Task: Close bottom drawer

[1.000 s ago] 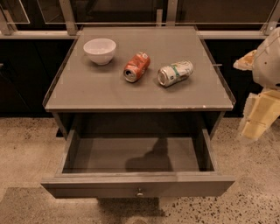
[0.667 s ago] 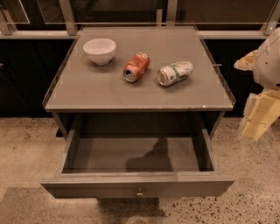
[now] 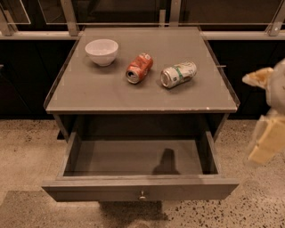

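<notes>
Office-like indoor space.
Speckled polished floor (image 3: 26, 147), glass panels (image 3: 120, 11) on metal posts (image 3: 70, 18) behind a grey cabinet (image 3: 107, 93); gripper (image 3: 266, 116) at right edge.

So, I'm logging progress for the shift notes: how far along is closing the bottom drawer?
Nothing looks done: the bottom drawer stands pulled far out, its empty inside in full view. In hand: the gripper hangs to the right of the cabinet, apart from the drawer front and its knob. Left: bring the gripper to the front and push the drawer shut.
</notes>
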You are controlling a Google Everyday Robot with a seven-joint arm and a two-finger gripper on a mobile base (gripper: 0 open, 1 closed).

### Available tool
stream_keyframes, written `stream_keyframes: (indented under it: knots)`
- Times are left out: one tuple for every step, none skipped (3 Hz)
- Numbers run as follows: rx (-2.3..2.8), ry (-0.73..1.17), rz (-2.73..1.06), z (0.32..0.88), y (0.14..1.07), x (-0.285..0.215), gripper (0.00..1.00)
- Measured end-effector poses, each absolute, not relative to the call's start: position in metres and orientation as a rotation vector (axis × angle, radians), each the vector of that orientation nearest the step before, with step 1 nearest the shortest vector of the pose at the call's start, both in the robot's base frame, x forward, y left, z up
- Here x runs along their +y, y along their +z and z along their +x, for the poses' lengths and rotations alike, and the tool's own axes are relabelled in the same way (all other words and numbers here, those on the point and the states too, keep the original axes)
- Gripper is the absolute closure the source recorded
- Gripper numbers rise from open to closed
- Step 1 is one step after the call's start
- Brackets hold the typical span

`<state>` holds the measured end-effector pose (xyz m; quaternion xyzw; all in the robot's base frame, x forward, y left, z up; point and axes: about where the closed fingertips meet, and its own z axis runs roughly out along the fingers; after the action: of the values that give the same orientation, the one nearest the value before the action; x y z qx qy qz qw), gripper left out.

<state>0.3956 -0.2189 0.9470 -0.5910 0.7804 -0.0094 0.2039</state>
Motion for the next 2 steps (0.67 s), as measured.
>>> stream_keyframes:
  knots:
    - [2.169, 0.124, -1.489, 0.369, 0.893, -0.213, 0.00]
    - [2.165, 0.355, -1.321, 0.356, 0.811, -0.191, 0.00]
